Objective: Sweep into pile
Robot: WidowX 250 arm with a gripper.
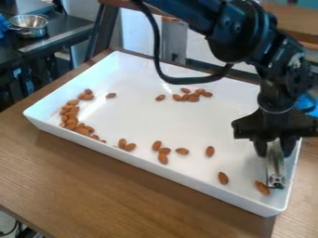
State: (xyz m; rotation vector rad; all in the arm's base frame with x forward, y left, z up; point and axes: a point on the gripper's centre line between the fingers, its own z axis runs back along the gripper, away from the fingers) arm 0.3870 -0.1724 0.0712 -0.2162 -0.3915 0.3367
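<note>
Wooden tabletop (124,200) is nearest you, running along under the white tray (155,173). Tray's walls box in your work on all sides; its near right corner is the tight spot. Your gripper (275,145) is at that end, right side of view, over the tray by the right wall, clamped on a silver metal tool (274,167). Tool points down, lower end close to the near right corner. You have one almond (262,187) just beside its lower end; can't tell if they touch.

You get the main heap of almonds (70,120) along the left wall, crowding the near left corner. More string out near the front wall: a pair, a loose bunch of four, then two singles toward the tool. Another cluster (191,96) sits toward the far side, plus a lone almond (111,95) between it and the heap. Your widest open stretch is the tray's middle, between far cluster and front string. Watch the black cable (157,51) looping from the arm across your view of the far side.
</note>
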